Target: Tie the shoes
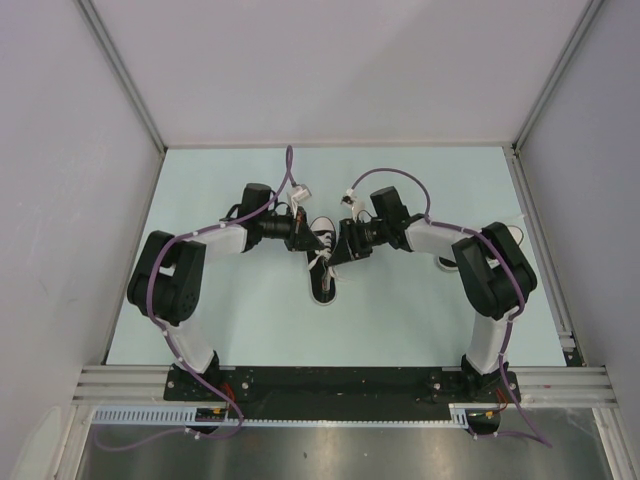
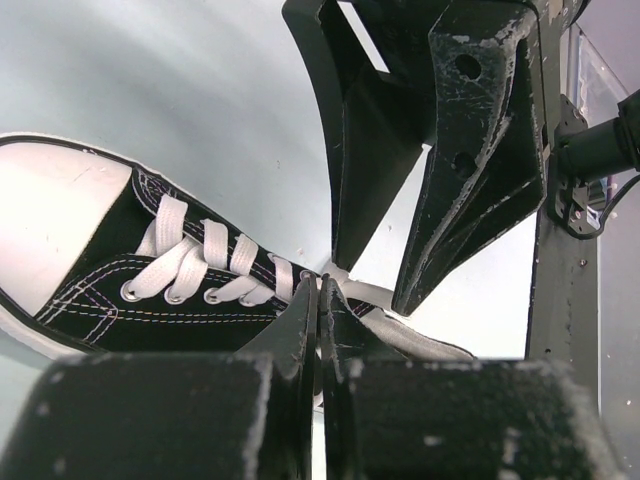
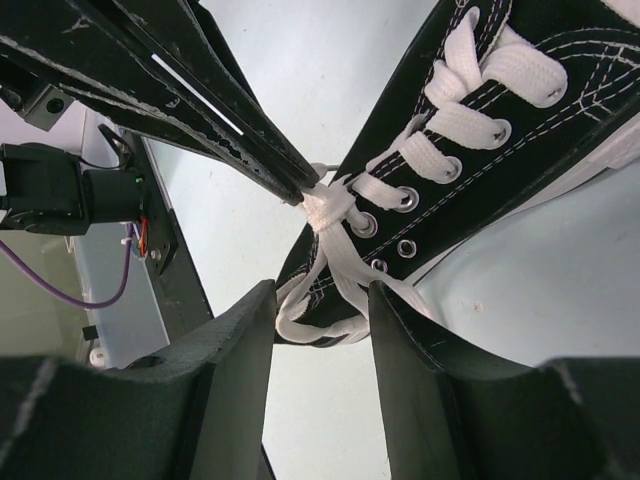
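**Light shoe, limp laces: grip close to the crossing**

The shoe (image 1: pixel 325 268) lies mid-surface (image 1: pixel 250 330) between both arms. It is small, light canvas and will likely slide if tugged. The left pincer (image 3: pixel 300 187) is clamped on the laces (image 3: pixel 470 75) where they cross. The right pincer (image 3: pixel 320 300) stands half apart, with the loose ends between its fingers, seemingly untouched. The laces are soft and limp, so pinch near the crossing.

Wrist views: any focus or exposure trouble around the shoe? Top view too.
Left wrist: the left gripper is soft up close, the small black canvas sneaker sharp, its white rubber toe cap nearly washed out. Right wrist: the right gripper blurs near the lens, the white laces and metal eyelets crisp. Top external: even light, faint shadows.
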You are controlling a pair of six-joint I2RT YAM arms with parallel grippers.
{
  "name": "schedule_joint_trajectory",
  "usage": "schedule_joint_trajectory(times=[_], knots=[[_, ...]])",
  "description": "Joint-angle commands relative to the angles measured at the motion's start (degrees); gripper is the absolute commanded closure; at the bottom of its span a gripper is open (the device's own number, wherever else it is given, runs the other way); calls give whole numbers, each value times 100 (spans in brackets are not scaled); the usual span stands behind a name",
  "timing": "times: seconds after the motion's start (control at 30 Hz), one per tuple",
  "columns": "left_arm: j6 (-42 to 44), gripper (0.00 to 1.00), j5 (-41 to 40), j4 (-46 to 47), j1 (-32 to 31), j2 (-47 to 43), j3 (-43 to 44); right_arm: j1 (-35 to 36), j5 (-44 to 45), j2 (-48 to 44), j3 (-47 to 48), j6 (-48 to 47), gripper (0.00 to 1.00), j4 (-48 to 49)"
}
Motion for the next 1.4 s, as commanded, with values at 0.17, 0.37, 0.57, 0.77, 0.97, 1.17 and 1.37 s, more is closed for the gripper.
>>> schedule_joint_trajectory(times=[0.17, 0.37, 0.57, 0.77, 0.97, 1.17, 1.37], knots=[[214, 100, 207, 35, -2, 35, 220, 111, -66, 53, 281, 99, 54, 191], [223, 100, 207, 0, -2, 61, 290, 129, -5, 115, 369, 109, 55, 191], [267, 100, 207, -79, 6, 79, 334, 146, 74, 150, 413, 38, 58, 103], [320, 100, 181, -141, 24, 61, 325, 146, 232, 19, 422, -85, 91, -125], [329, 100, 146, -176, 86, 35, 308, 120, 241, -175, 413, -234, 100, -494], [372, 100, 58, -237, 235, -62, 325, 32, 346, -333, 413, -463, 100, -784], [496, 100, -4, -387, 332, -71, 378, 6, 382, -386, 422, -577, 100, -890]])
